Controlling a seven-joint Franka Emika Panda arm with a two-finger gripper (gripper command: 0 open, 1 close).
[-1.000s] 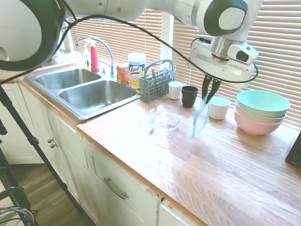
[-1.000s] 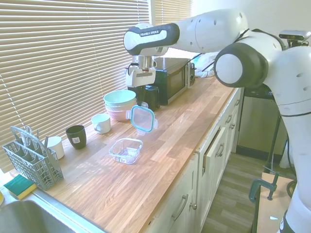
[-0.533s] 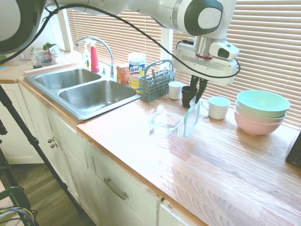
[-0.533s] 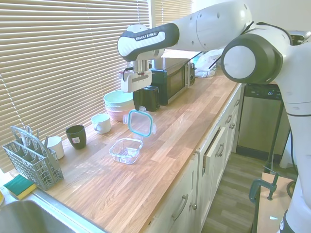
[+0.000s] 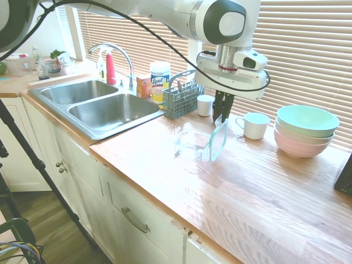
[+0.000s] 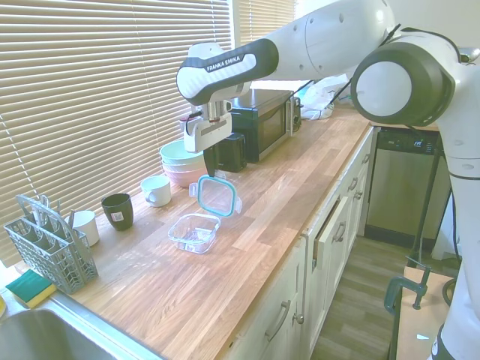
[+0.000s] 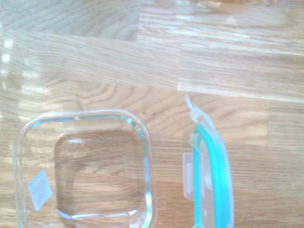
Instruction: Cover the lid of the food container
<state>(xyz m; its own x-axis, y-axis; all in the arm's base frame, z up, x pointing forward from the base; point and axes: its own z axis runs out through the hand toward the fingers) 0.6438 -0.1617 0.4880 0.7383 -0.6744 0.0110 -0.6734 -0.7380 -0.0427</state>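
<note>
Domestic kitchen. Evidence: wood countertop point(image 5: 264, 192) over white cabinets point(image 5: 132, 220); double stainless sink point(image 5: 96, 104) with faucet point(image 5: 113, 52) at far left; cutlery caddy point(image 5: 181, 96), mugs point(image 5: 254, 125), stacked bowls point(image 5: 305, 129); microwave point(image 6: 262, 120); window blinds point(image 6: 97, 97).

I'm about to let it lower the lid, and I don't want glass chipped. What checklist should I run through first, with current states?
1. Tool gripping the lid: ok, shut on its top edge.
2. Lid lying flat: not ok, it hangs upright on edge.
3. Lid over the food container: not ok, the wrist view shows it beside the dish, apart from the rim.
4. Container empty and upright: ok.
5. Lid's lower edge clear of the counter: cannot tell.
6. White mug and dark mug out of the way: ok, both stand apart.
</note>
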